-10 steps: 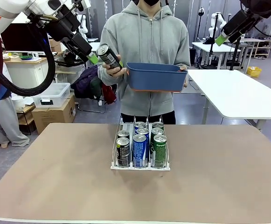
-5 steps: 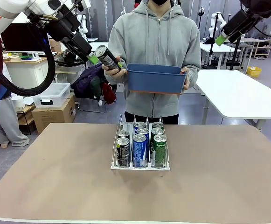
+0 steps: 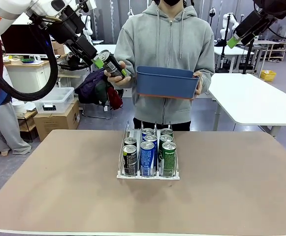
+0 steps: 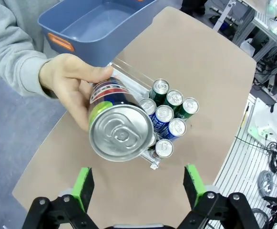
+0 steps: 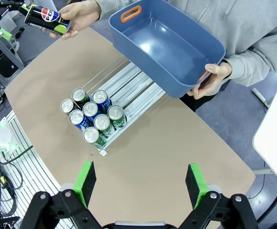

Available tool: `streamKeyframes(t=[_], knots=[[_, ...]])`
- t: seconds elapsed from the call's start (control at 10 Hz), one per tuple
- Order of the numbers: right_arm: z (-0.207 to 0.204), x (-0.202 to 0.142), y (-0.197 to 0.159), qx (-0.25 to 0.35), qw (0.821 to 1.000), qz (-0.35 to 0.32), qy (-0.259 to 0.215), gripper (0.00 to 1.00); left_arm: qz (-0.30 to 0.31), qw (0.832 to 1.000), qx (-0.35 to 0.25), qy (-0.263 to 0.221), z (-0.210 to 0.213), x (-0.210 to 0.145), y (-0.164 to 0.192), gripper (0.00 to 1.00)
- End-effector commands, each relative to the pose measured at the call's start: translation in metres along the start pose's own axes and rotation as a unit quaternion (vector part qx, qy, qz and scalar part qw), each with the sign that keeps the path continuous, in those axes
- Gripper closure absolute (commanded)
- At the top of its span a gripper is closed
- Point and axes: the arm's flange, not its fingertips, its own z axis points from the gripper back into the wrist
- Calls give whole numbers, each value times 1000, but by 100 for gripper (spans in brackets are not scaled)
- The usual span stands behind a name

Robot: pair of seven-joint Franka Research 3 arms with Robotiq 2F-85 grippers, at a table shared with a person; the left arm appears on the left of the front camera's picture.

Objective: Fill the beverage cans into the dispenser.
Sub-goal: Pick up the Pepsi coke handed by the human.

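On the tabletop nearest me stands the dispenser, a clear three-lane rack on a white base, with eight beverage cans in it: a black can, a blue-and-white can and a green can lead the lanes, with more behind them. From the right wrist view the lane with the black can looks to hold two, the others more, so the far ends of the lanes are free.

Beyond the rack the person stands at the far edge, one hand carrying a blue bin that looks empty, the other hand holding out a dark Pepsi can up high. The left gripper is right at that can, fingers spread wide and released; in its wrist view the silver top sits between the green pads but a little farther out, not yet clasped.

To take it well, I'd say the gripper should ease forward until the pads straddle the can's body, clear of the person's fingers, then clench squarely before the person lets go. The can then goes into the free far end of a lane.

The right gripper hangs up high on the other side, released and holding nothing.
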Motion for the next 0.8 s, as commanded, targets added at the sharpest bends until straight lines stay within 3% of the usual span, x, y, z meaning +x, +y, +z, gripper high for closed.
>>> streamKeyframes(t=[0.0,0.2,0.7], knots=[[0,-1,0,10,1000,4,-4,0,-39,998,51,12,-3,0,8,0],[0,-1,0,10,1000,4,-4,0,-55,995,84,15,-7,3,4,0],[0,-1,0,10,1000,4,-4,0,-69,996,59,-27,-18,8,15,0]])
